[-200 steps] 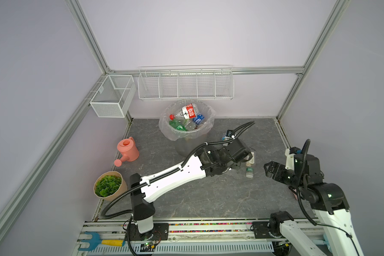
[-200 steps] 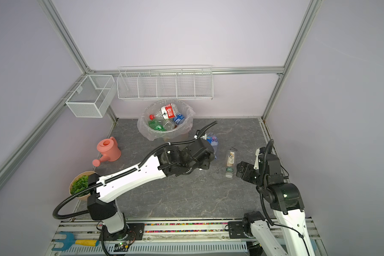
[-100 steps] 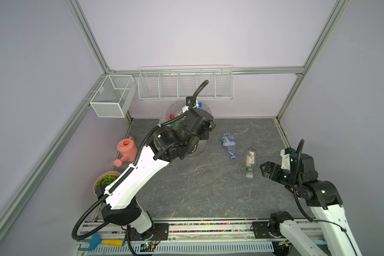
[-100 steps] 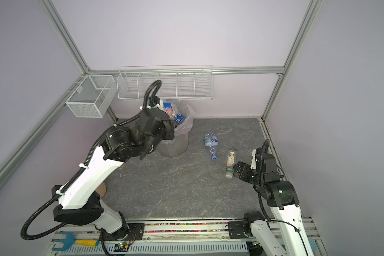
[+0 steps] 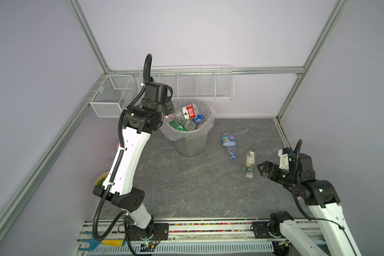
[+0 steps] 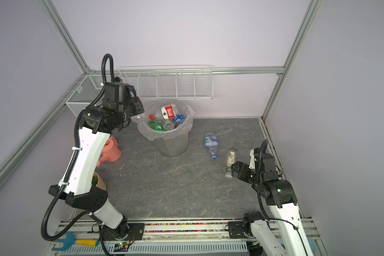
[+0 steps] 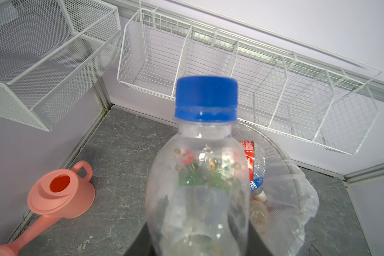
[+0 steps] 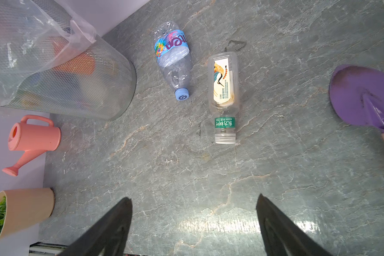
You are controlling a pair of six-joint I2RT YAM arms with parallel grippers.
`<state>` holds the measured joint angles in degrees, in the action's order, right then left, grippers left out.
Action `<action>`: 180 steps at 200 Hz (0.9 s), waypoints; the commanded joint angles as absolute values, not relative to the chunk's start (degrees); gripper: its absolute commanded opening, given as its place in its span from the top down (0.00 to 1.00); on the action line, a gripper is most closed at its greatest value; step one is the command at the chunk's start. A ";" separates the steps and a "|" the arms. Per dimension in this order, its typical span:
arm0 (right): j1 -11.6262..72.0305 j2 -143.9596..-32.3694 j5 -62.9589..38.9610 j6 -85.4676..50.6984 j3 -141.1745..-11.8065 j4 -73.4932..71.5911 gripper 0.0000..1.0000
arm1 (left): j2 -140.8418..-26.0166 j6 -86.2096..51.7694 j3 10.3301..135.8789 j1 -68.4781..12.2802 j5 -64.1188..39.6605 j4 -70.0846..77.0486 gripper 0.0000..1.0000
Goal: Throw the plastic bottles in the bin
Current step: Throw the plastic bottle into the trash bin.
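Note:
My left gripper (image 7: pixel 200 246) is shut on a clear plastic bottle (image 7: pixel 197 188) with a blue cap, its dark jaws on either side of the body. In both top views that left gripper (image 5: pixel 167 108) (image 6: pixel 138 109) hangs at the left rim of the bin (image 5: pixel 189 146) (image 6: pixel 171 146), which holds several bottles (image 5: pixel 187 114). Two bottles lie on the floor right of the bin. One is crushed with a blue label (image 5: pixel 228 141) (image 8: pixel 173 57), the other has a tan label (image 5: pixel 250 158) (image 8: pixel 224 88). My right gripper (image 5: pixel 261 169) (image 8: pixel 193 199) stands open and empty beside the tan-labelled bottle's neck.
A pink watering can (image 6: pixel 110 151) (image 7: pixel 60 192) and a potted plant (image 6: pixel 98 180) stand at the left. White wire baskets (image 5: pixel 197 84) (image 5: pixel 111 97) hang on the back and left walls above the bin. A purple trowel (image 8: pixel 364 97) lies at the right wall.
My left arm has swung up and left from the floor bottles to the bin's left rim, carrying the blue-capped bottle. The right gripper has edged toward the tan-labelled bottle.

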<state>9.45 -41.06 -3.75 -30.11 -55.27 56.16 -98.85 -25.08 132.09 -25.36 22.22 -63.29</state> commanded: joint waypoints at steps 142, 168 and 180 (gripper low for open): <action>9.38 -40.17 -6.15 -31.99 -53.12 52.13 0.09 | -104.02 -20.09 144.87 -23.16 13.07 -69.88 0.01; 9.40 -39.72 -5.99 -31.69 -53.18 52.59 0.09 | -99.80 -19.91 141.07 -23.26 11.19 -67.87 0.01; 9.40 -39.73 -5.82 -31.33 -53.28 52.95 0.09 | -97.24 -20.08 138.34 -23.25 11.08 -66.32 0.01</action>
